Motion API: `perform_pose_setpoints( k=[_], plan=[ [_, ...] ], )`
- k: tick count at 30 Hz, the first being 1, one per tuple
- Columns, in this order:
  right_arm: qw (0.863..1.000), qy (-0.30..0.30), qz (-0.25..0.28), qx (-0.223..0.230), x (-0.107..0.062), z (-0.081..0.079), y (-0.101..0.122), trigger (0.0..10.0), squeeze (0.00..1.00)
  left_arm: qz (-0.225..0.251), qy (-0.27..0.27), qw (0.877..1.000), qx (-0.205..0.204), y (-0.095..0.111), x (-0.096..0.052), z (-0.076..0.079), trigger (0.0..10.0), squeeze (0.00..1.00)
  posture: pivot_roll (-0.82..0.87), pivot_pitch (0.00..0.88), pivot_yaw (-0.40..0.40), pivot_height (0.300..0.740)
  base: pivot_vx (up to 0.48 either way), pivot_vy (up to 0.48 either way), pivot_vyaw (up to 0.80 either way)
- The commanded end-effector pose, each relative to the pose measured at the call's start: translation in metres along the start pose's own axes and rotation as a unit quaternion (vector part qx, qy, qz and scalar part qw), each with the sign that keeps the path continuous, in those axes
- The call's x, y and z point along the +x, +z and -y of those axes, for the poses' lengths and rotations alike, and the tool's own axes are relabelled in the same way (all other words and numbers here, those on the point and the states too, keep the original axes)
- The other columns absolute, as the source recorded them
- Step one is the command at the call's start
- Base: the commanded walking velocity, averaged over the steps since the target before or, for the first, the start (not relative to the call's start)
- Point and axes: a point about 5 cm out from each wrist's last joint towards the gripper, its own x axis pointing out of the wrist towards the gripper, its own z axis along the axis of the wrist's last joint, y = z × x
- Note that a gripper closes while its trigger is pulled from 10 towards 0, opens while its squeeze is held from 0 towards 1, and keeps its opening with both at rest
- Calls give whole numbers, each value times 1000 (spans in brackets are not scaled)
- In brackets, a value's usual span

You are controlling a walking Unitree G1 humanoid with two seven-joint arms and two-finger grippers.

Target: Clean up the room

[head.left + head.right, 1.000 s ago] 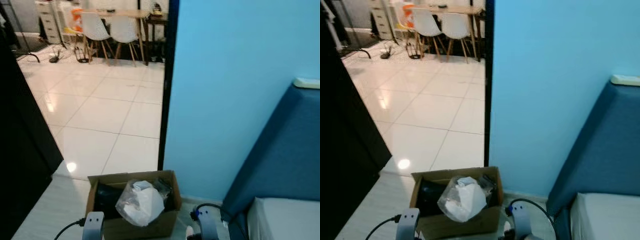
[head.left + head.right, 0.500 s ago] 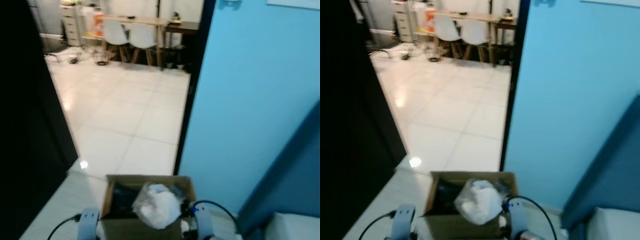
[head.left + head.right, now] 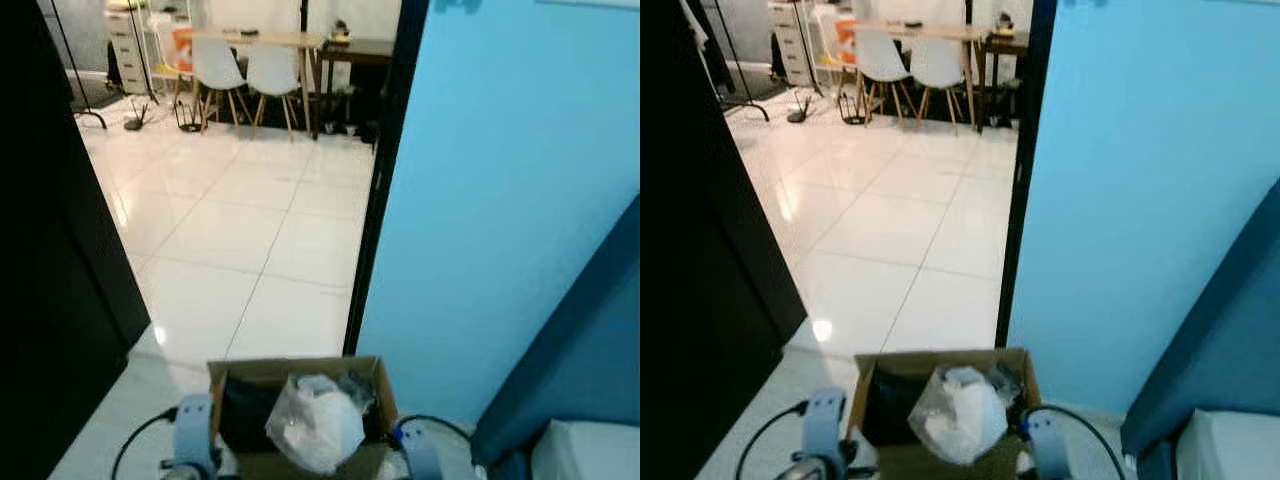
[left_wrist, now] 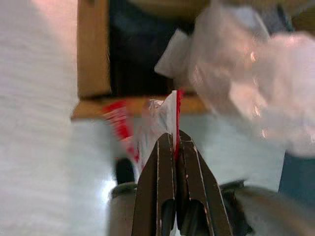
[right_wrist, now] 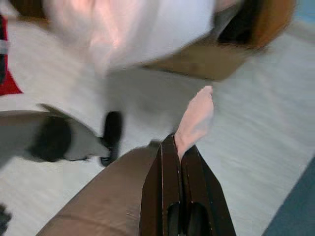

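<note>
Down near the robot's feet, an open cardboard box [image 3: 300,415] on the pale floor [image 3: 250,250], hard up against the foot of the blue wall [image 3: 500,200]. Stuffed inside, a clear plastic bag [image 3: 315,425] of white rubbish bulging above the rim, with something dark packed to its left. Either side of the box, the silver wrists poking into view.

Left gripper [image 4: 175,142] just short of the box's near edge, fingers pinched tight on a red-and-white wrapper [image 4: 147,123] standing up from the tips. Beyond it in the left wrist view, the brown cardboard wall, the dark interior and the shiny bag.

Right gripper [image 5: 178,145] near the box's right side, jaws clamped on a small pale pink scrap [image 5: 197,115] sticking out past the tips. Blurred behind it, the bag and a cardboard corner.

Far off through the doorway, glossy white tiles running to a wooden table [image 3: 255,40] with two white chairs [image 3: 245,75] and a white drawer unit [image 3: 128,45] at far left. Black door [image 3: 50,300] along the left. Dark blue headboard [image 3: 580,350] slanting down at right, a white mattress corner [image 3: 590,450] below it.
</note>
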Motion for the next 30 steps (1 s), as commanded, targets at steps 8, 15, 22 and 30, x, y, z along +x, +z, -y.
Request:
perform_pose_setpoints(
  k=[8, 15, 22, 30],
  plan=[
    [1000, 10, 7, -3, 4, -9, 6, 10000, 0, -5, -21, 1000, -2, -4, -1, 1, 10000, 0, -96, 0, -58, 730, 105, 0, 0],
    [1000, 11, 4, -7, 4, -9, 4, 10000, 0, 0, -35, 999, 11, -2, -1, 4, 10000, 0, -95, 0, -60, 730, 0, -270, 0],
    [1000, 12, 1, -13, 4, -10, 3, 10000, 0, 35, -82, 996, -9, 13, 3, 17, 10000, 0, -94, 0, -62, 730, 0, -69, 0],
    [999, 8, 1, -33, 4, -10, 3, 10000, 0, 71, -119, 990, -6, 29, 5, 26, 10000, 0, -114, 0, -61, 730, 0, 0, 0]
  ],
)
